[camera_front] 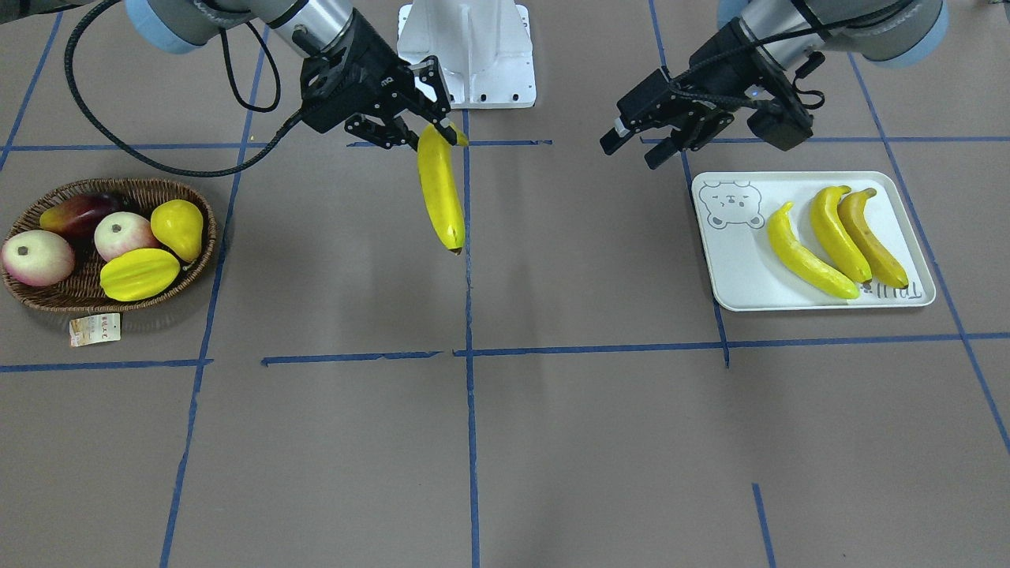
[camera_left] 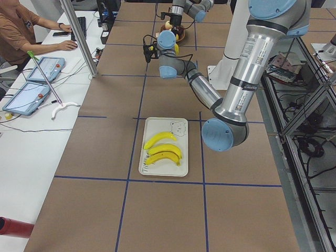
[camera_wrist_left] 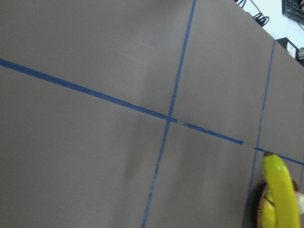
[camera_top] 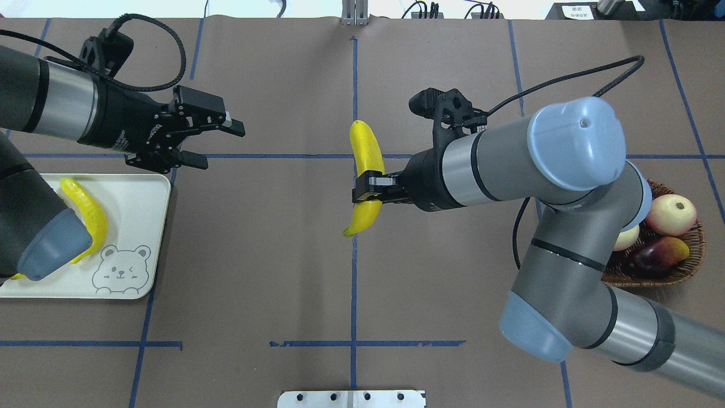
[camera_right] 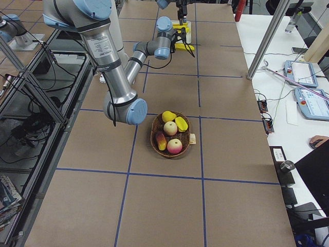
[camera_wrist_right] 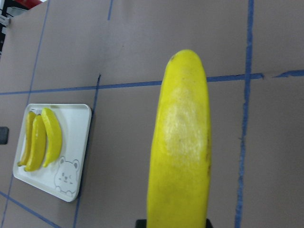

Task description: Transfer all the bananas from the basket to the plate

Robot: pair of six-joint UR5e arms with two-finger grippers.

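Note:
My right gripper [camera_front: 430,134] is shut on the stem end of a yellow banana [camera_front: 439,193] and holds it above the middle of the table, its tip hanging down. In the overhead view this gripper [camera_top: 368,190] grips the banana [camera_top: 365,150] near its lower third. The banana fills the middle of the right wrist view [camera_wrist_right: 183,156]. My left gripper [camera_front: 631,154] is open and empty, just beyond the plate's [camera_front: 742,276] bear corner. Three bananas [camera_front: 836,237] lie side by side on the plate, one brownish. The wicker basket [camera_front: 118,185] stands at the far side from the plate, with no banana in it.
The basket holds a starfruit [camera_front: 138,274], a pear [camera_front: 179,227], two apples [camera_front: 35,256] and a dark red fruit [camera_front: 79,214]; its paper tag [camera_front: 95,329] lies beside it. The white robot base [camera_front: 465,55] stands behind the held banana. An operator [camera_left: 21,31] sits at a side desk.

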